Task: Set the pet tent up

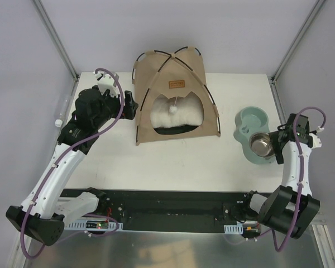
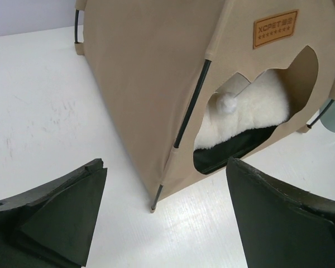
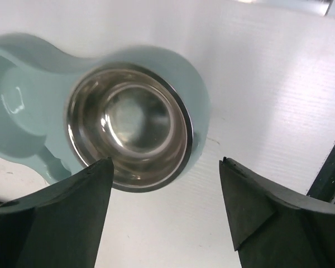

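Tan felt pet tent [image 1: 176,95] stands on the white worktop [image 1: 156,162], thin black poles [image 2: 192,100] arching it taut; left pincer [image 2: 164,164] and right pincer [image 3: 166,162] gape wide, empty.

White table [image 1: 156,162], pale grey walls [image 1: 229,33], metal corner posts [image 1: 54,36], even light.

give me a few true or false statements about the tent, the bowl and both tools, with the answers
1. The pet tent stands erected on the table. True.
2. The cream pillow lies outside the tent. False: it is inside the tent.
3. The left tool grips a tent pole. False: it is open beside the tent, holding nothing.
4. A steel bowl sits in the mint feeder. True.
5. The right tool is open near the bowl. True.
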You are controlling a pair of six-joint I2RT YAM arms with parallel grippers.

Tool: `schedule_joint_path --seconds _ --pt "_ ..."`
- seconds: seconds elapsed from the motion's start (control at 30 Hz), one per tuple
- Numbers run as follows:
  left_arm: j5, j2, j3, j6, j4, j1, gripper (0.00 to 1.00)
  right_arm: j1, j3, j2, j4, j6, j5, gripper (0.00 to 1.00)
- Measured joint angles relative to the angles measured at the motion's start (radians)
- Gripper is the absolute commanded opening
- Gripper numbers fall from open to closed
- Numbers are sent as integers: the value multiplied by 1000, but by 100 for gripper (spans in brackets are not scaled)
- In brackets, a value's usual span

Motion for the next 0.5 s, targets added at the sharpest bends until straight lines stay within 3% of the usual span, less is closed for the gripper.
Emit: schedule_joint_path --seconds 0.33,0.5 --pt "-196 121 117 -8 -106 25 93 43 85 -2 -37 -37 58 87" --pt "-243 219 254 -26 -204 185 93 72 154 -3 -41 -40 52 87"
